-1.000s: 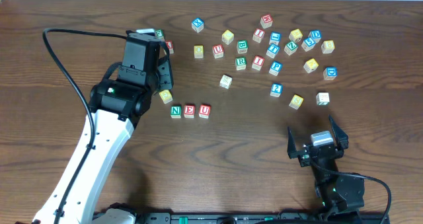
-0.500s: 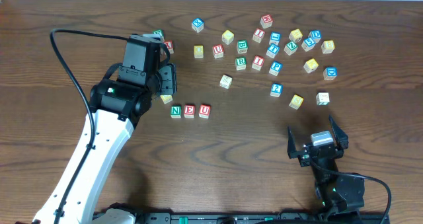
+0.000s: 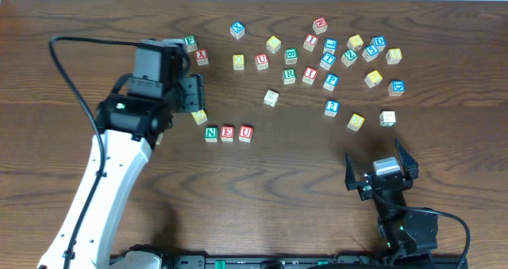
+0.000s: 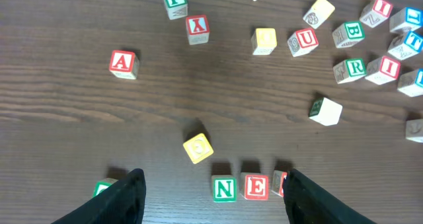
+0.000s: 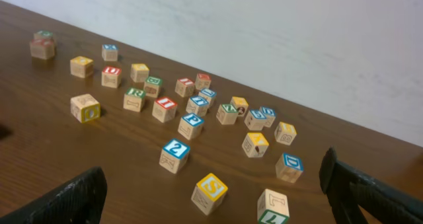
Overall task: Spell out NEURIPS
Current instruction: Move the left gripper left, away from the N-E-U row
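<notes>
Row of N cube (image 3: pixel 210 132), E cube (image 3: pixel 228 132) and U cube (image 3: pixel 246 132) stands at the near left of the counter (image 3: pixel 262 190); the other four letters lie in the scatter farther back and right.

Both my tools are empty: the left tool (image 4: pixel 213 178) hangs with jaws apart behind and left of the row, and the right tool (image 3: pixel 380 171) sits wide open at the near right. I judge these small wooden cubes light, rigid and sturdy, with smooth faces that could twist if pinched on a corner, so I would take each squarely across two opposite flat sides. The green R cube (image 3: pixel 289 75), red I cube (image 3: pixel 309 74) and blue P cube sit close side by side, leaving little finger room. The yellow S cube (image 5: pixel 210 191) stands freer. The dark wood-grain counter looks flat and smooth, with bare space right of the U.
</notes>
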